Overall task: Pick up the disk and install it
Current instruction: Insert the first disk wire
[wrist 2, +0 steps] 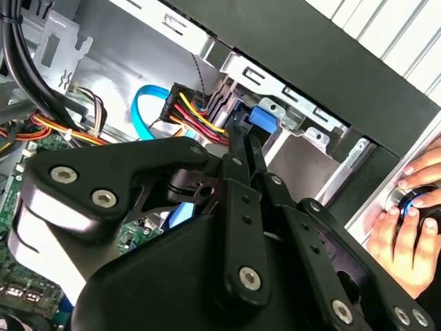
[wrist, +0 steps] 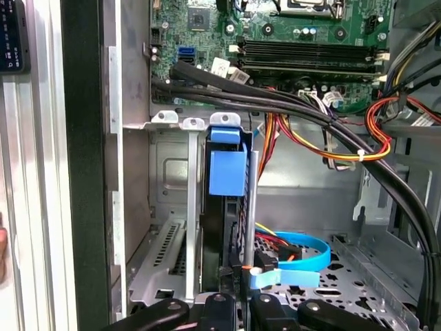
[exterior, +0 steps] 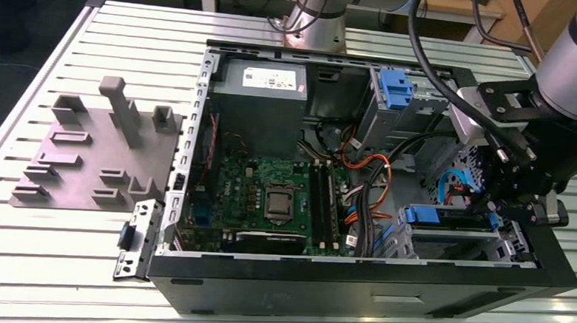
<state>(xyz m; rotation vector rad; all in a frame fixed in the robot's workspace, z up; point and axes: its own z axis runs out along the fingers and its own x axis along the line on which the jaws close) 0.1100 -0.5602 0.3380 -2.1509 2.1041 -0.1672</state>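
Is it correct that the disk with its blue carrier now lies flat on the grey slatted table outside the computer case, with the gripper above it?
Not quite. The disk stands inside the computer case, in the drive cage, as the first wrist view shows. The gripper is right by it.

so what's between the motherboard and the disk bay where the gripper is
In the exterior view, a bundle of orange and black cables lies between the motherboard and the disk bay, beside the gripper.

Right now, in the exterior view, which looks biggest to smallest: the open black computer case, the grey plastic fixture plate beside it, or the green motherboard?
1. Open black computer case
2. Grey plastic fixture plate
3. Green motherboard
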